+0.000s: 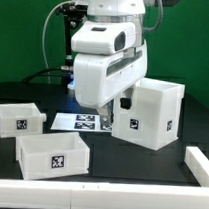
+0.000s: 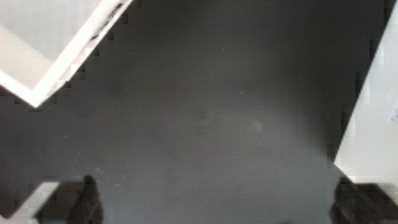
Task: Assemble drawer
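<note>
**Open gripper hanging low beside the drawer casing**

The white Panda arm is reaching down over the black table [image 1: 108, 173], and its gripper [image 1: 111, 121] is hanging just above the surface. It is sitting between the marker board [image 1: 76, 122] and the tall casing [image 1: 154, 116] of the drawer. The claw is standing spread. In the wrist view the two dark fingers [image 2: 64, 203] are showing wide apart at the edges of the frame, and the gripper [image 2: 214, 203] is pinching nothing, with only bare dark table lying between them.

The casing is standing upright on the exterior view's right, its open top facing up, very close to the gripper. It is carrying one black-and-white square marker on its front wall. A shallow front tray [image 1: 55, 156] is sitting nearer the camera with its opening upward, wearing a marker of its own. A second, left tray [image 1: 19, 118] is resting well apart from the casing on the exterior view's left, also tagged. The tags are coded patterns rather than writing, and they are too small to make out here.

A long white rail [image 1: 200, 164] is lying along the table's edge on the exterior view's right.

In the wrist view, a white panel [image 2: 377, 100] and a white slab [image 2: 50, 45] are flanking the dark gap (which parts they are, I cannot tell).
</note>
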